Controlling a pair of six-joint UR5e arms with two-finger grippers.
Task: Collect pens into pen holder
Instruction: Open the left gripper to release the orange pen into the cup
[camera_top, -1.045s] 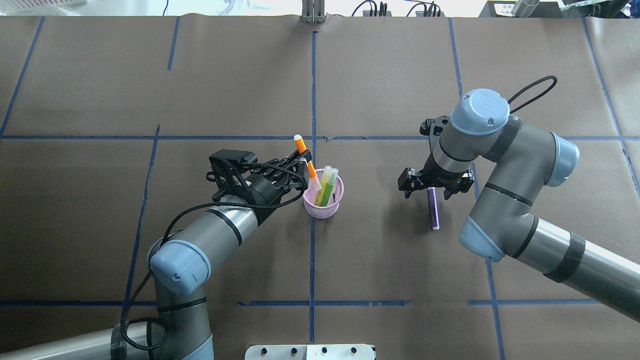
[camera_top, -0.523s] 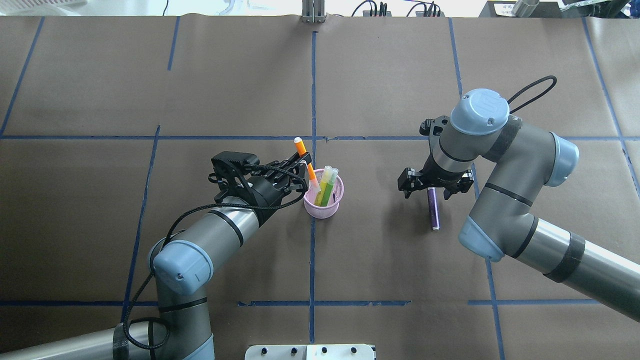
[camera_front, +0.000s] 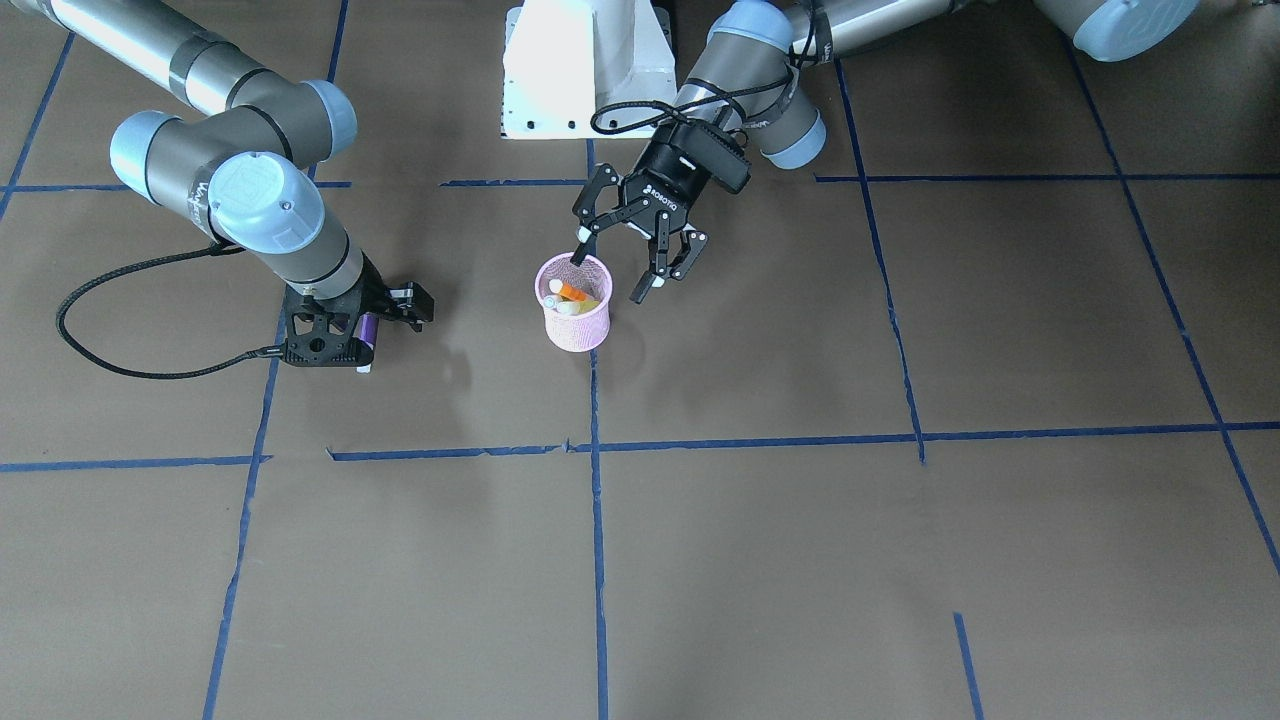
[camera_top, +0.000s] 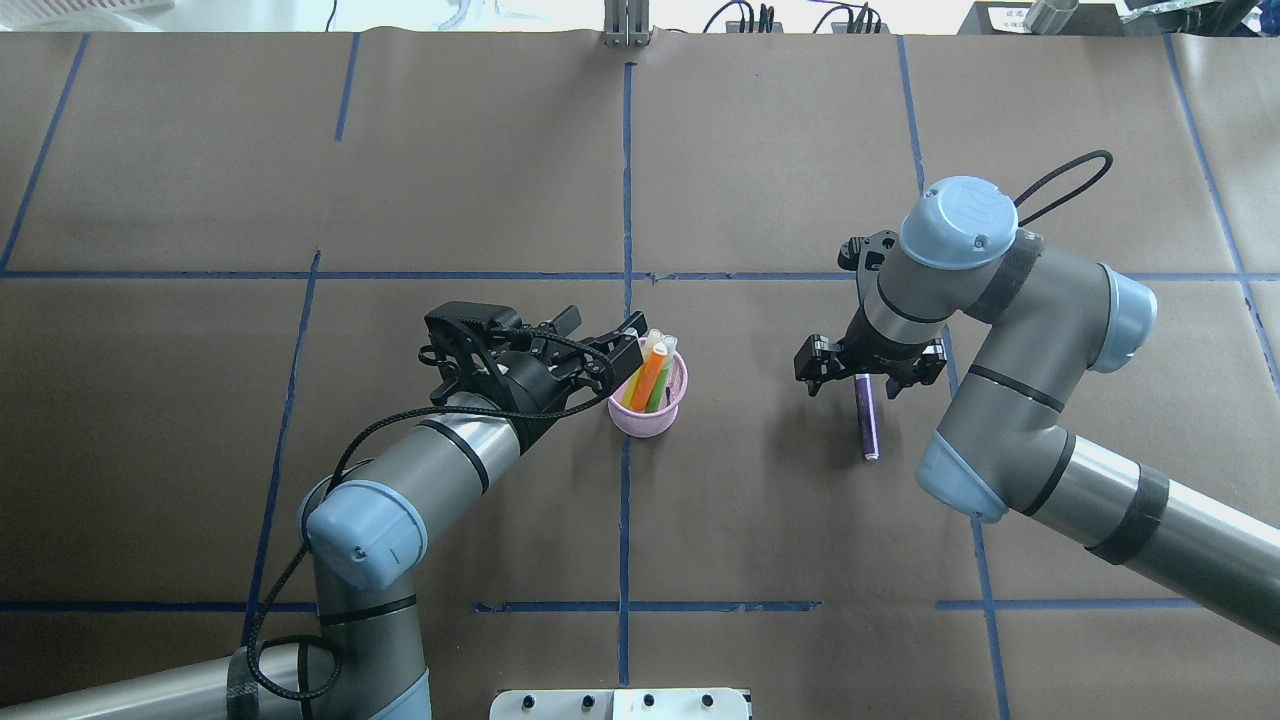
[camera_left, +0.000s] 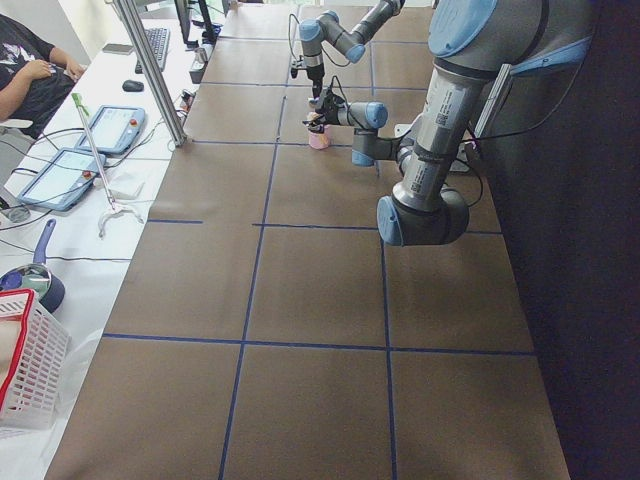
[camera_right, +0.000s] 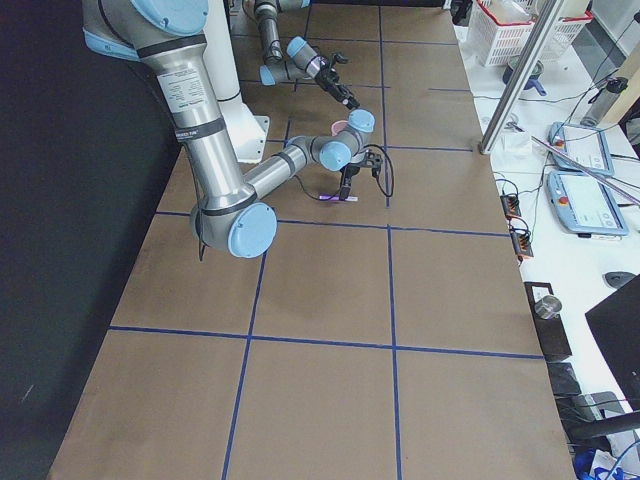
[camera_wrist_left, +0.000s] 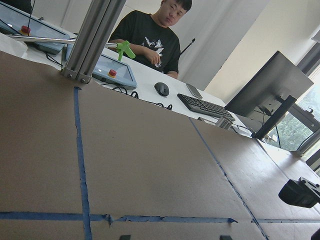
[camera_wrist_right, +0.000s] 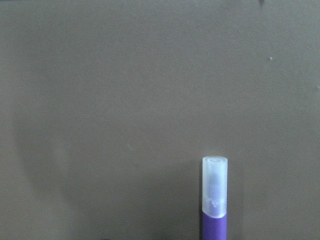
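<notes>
Jaws of left arm apart at pen holder (camera_top: 646, 420) rim, right jaws seemingly apart astride purple pen (camera_top: 868, 422).

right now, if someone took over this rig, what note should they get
Left gripper: open, empty, beside the cup.
Right gripper: looks open, down over the purple pen, which lies flat on the table.
Done: orange pen, green pen and yellow pen stand in the cup.
Left: grip the purple pen, carry it over, drop it in.
</notes>
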